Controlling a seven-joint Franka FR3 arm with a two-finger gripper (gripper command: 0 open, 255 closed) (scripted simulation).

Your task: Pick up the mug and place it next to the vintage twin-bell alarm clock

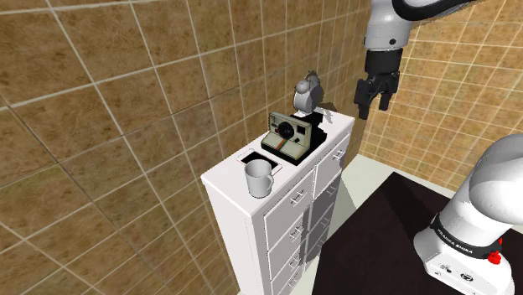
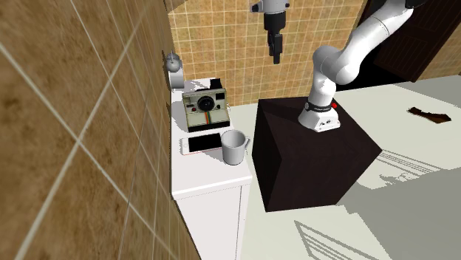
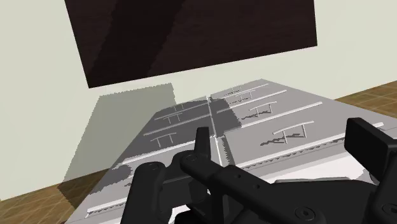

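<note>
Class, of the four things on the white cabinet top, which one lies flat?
The thin phone-like slab beside the mug; mug, camera and alarm clock all stand upright.

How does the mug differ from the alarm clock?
The mug is a plain pale open cup; the alarm clock is grey, with bells on top. The mug stands at one end of the cabinet, the alarm clock at the other, beyond the camera. Both stand upright.

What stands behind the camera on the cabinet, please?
A grey twin-bell clock stands behind the camera, near the tiled wall. In the shoulder view the camera covers the clock's lowest part, so its feet cannot be seen.
</note>
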